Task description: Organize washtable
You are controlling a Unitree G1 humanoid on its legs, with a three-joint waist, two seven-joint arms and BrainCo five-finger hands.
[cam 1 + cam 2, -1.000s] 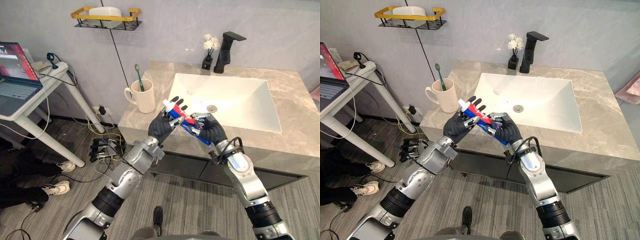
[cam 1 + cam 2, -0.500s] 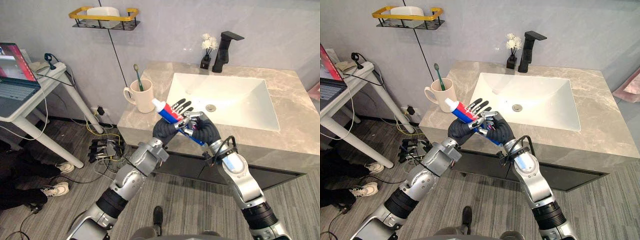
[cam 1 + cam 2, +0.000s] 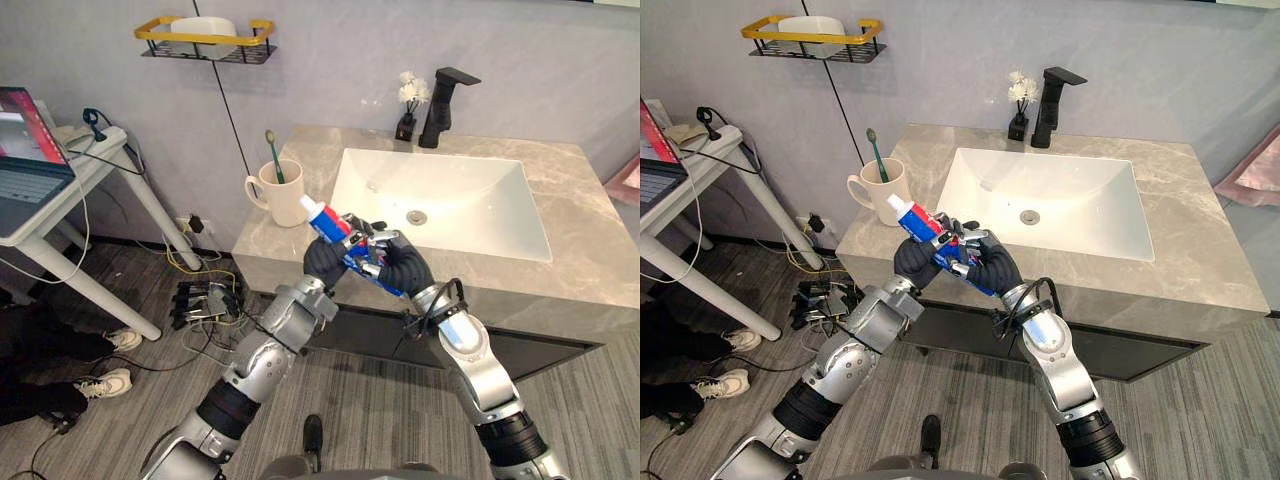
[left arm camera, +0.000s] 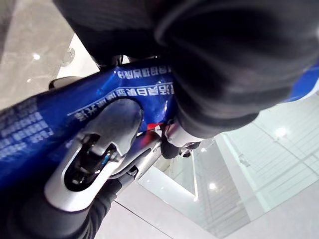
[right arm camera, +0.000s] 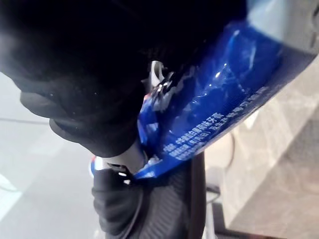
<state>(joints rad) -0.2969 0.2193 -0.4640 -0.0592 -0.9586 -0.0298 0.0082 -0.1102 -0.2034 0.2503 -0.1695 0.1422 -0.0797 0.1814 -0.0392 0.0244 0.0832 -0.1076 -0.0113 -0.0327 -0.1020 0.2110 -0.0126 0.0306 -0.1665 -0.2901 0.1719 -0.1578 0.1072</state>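
Note:
A toothpaste tube (image 3: 333, 227), blue and red with a white cap, is held tilted above the front edge of the grey marble counter (image 3: 290, 235), its cap toward the cream cup (image 3: 285, 192). My left hand (image 3: 324, 263) has its fingers curled round the tube's upper part; the left wrist view shows a finger (image 4: 99, 149) pressed on the blue tube (image 4: 45, 124). My right hand (image 3: 405, 270) grips the tube's lower, flat end (image 5: 214, 104). A green toothbrush (image 3: 274, 152) stands in the cup.
A white sink basin (image 3: 440, 190) fills the counter's middle, with a black faucet (image 3: 440, 95) and a small flower vase (image 3: 406, 108) behind it. A yellow wall shelf (image 3: 205, 35) holds a white dish. At left, a laptop table (image 3: 70, 190) and a person's shoes (image 3: 112, 382).
My left hand's fingers, straight behind the tube a second ago, have curled round it. Both hands have carried the tube a little left, toward the cup.

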